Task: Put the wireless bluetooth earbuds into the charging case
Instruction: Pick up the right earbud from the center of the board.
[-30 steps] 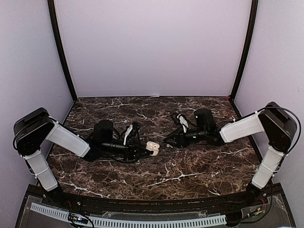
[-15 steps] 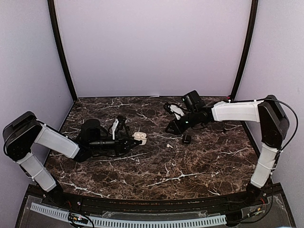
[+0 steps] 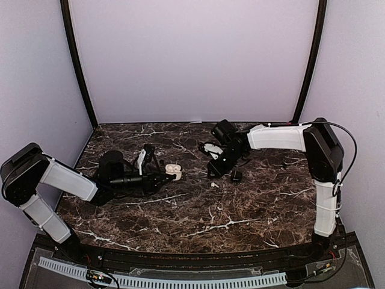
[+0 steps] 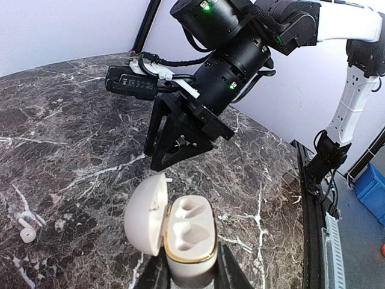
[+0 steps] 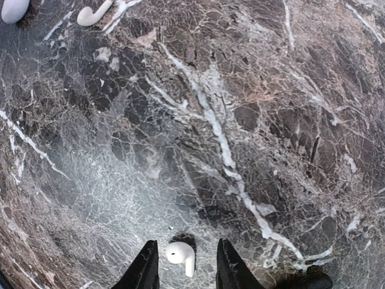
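Left gripper (image 4: 191, 272) clamps case (image 4: 189, 238), right gripper (image 5: 183, 265) nears earbud (image 5: 179, 253)

My left jaws clamp the white charging case (image 4: 187, 238), its lid swung open and both sockets empty. One white earbud (image 5: 181, 253) lies on the table (image 5: 252, 120) just below my right jaws, touching neither. A second earbud (image 5: 94, 14) lies well beyond.
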Motion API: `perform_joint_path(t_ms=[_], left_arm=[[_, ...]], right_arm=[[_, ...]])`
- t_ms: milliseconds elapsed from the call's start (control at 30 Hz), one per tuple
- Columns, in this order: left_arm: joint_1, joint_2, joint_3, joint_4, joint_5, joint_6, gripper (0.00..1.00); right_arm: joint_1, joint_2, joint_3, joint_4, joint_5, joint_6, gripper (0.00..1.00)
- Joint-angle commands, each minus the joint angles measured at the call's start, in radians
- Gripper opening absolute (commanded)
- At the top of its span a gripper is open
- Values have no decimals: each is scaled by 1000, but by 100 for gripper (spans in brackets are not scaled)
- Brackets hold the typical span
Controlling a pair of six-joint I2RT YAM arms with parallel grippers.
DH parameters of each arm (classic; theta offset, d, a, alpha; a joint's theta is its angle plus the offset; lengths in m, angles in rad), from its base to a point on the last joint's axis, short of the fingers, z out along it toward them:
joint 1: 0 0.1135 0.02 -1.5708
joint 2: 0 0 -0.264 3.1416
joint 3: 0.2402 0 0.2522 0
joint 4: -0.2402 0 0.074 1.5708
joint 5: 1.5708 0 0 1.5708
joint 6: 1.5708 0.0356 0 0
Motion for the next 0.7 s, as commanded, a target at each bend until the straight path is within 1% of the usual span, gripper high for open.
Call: perform_joint_path(t_ms=[0,433,667], left_arm=[[3,-28,-7,7,-9,4,11],[4,-27,-2,-2,-1,7,11],[3,-21,4,-9,5,6,11]], right_arm=[[32,39,56,-76,61,30,32],[83,109,102,-156,134,29,31],[90,126,108,-171,148,25,26]])
